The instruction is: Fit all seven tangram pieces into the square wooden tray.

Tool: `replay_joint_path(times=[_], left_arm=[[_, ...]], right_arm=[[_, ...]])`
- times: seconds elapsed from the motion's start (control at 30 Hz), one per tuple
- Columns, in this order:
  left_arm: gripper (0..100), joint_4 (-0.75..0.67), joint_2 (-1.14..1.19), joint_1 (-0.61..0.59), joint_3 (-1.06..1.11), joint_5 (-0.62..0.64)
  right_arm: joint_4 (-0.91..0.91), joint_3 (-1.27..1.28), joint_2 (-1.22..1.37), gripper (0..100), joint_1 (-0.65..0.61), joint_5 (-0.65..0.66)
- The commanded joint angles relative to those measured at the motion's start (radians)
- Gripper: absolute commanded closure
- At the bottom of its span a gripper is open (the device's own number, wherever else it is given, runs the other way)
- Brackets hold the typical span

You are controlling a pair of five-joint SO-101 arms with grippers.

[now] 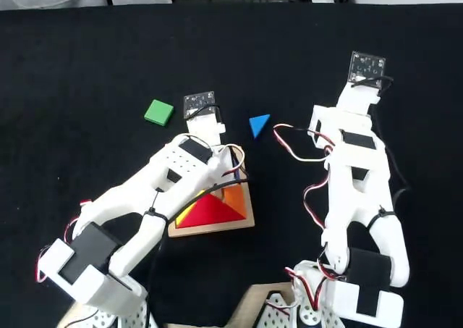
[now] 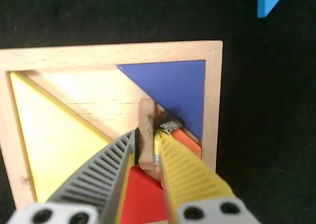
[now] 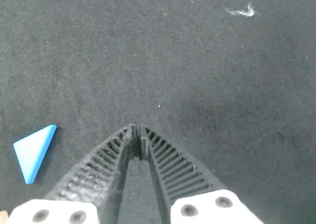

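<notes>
over the square wooden tray (image 2: 217, 90) hangs the left gripper (image 2: 146, 141), grey + yellow fingers clamped on a pale wood piece (image 2: 146, 117) held on edge. piece's far end is down near the spot where dark blue triangle (image 2: 173, 85), orange piece (image 2: 190, 139) and red triangle (image 2: 140, 197) meet; can't tell if it touches the tray floor. big yellow triangle (image 2: 49, 140) fills the tray side opposite the dark blue one, w/ a strip of bare wood floor btw them. from the high view the left arm (image 1: 155, 190) covers much of the tray, w/ red, orange + yellow showing past it. green square (image 1: 158, 112) lies loose on the black cloth (image 1: 72, 67), beyond the tray and well apart from it. light blue triangle (image 1: 259, 124) also loose on the cloth, btw the two arms. right arm (image 1: 358, 169) is alongside, away from the tray. right gripper (image 3: 137, 141) has its tips pressed together w/ nothing in them, above bare cloth, light blue triangle nearby off to one side, speck of white lint (image 3: 240, 10) farther out
</notes>
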Motion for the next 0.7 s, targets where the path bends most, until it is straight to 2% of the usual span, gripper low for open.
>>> replay_joint_path(times=[0.0, 0.13, 0.43, 0.67], left_arm=[[93, 0.006, -0.011, 0.012, -0.030, 0.006], [85, 0.074, -0.012, 0.008, -0.065, 0.008], [85, 0.124, -0.012, -0.005, -0.091, 0.002], [85, 0.124, -0.012, -0.084, -0.088, 0.000]], right_arm=[[-0.020, -0.025, 0.004, 98.8, 0.011, -0.005], [-0.020, -0.025, 0.004, 98.8, 0.009, -0.005], [-0.020, -0.025, 0.004, 98.8, 0.009, -0.005], [-0.020, -0.025, 0.004, 98.8, 0.009, -0.005]])
